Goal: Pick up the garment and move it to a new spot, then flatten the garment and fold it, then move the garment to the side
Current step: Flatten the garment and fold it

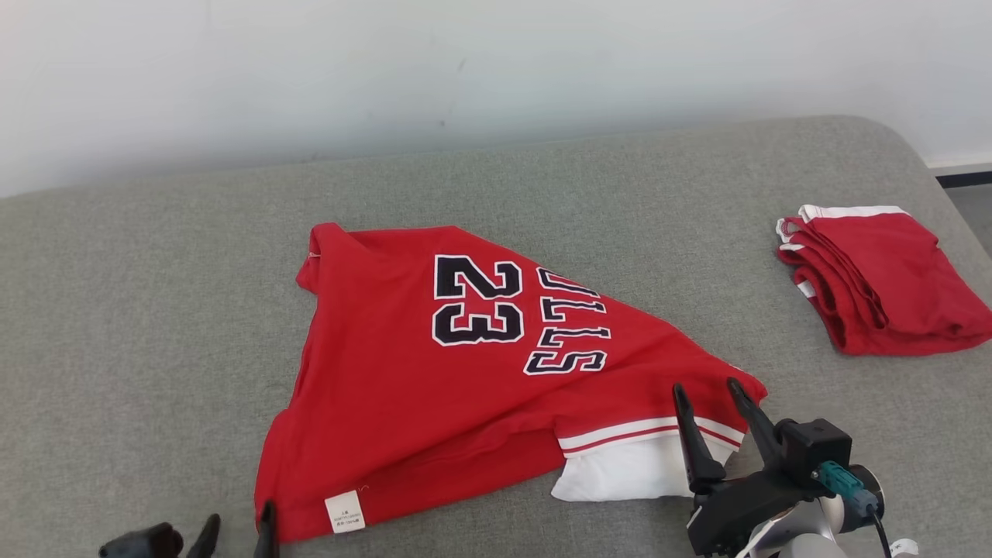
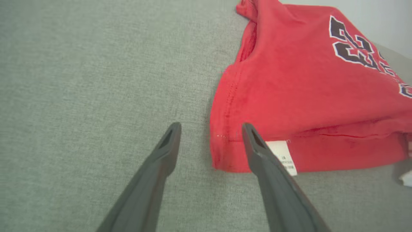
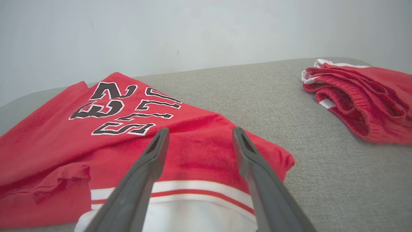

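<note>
Red folded shorts (image 1: 891, 279) lie well right of the jersey (image 1: 387, 387).

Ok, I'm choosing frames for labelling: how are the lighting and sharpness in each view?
Head view: soft, even light, no glare, jersey print crisp. Left wrist view: slightly blurred, the jersey's care label unreadable. Right wrist view: sharp, lettering legible, ribbing on the folded red garment clear.

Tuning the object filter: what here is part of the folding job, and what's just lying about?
Job: jersey; left gripper, open at its labelled corner; right gripper, open over its striped hem.
Lying about: folded red pile at right; grey cushion, just the surface; wall.
</note>
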Robot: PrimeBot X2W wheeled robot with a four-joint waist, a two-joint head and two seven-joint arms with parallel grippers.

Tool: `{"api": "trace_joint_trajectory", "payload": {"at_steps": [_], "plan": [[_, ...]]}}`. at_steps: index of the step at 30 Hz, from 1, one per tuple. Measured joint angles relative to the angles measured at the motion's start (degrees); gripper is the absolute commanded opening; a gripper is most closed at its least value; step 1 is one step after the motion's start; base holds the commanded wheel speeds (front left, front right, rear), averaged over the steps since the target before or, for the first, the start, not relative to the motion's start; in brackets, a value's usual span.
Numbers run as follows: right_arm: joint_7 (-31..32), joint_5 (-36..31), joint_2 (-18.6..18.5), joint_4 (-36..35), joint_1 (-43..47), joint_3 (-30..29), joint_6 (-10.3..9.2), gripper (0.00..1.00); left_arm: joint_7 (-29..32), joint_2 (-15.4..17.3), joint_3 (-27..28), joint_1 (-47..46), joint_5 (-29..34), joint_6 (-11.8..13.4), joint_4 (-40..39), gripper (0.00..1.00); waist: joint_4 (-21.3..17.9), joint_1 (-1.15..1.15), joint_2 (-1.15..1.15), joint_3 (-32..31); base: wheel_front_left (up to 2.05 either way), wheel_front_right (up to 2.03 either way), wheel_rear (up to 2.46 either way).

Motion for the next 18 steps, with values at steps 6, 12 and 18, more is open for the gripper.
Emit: {"api": "trace_joint_trajectory", "payload": {"at_steps": [6,12,18], "plan": [[0.7,-0.7,0.0,-0.9,0.3,-2.4,0.00,1.00,-11.0,-1.9,2.4,-0.2,0.1,-1.2,1.1,1.00,0.7,0.00,0.01,-0.7,0.00,0.00,0.00],[2.0,-1.1,0.0,-1.7,1.3,-4.7,0.00,1.00,-20.3,-4.2,4.9,-1.0,-1.0,-5.9,1.0,1.00,1.8,0.00,0.00,-1.7,0.00,0.00,0.00],[3.2,-1.1,0.0,-2.4,3.3,-7.4,0.00,1.00,-20.9,-7.6,9.3,-0.9,5.5,-10.4,-2.8,1.00,2.9,0.00,0.00,-3.5,0.00,0.00,0.00]]}}
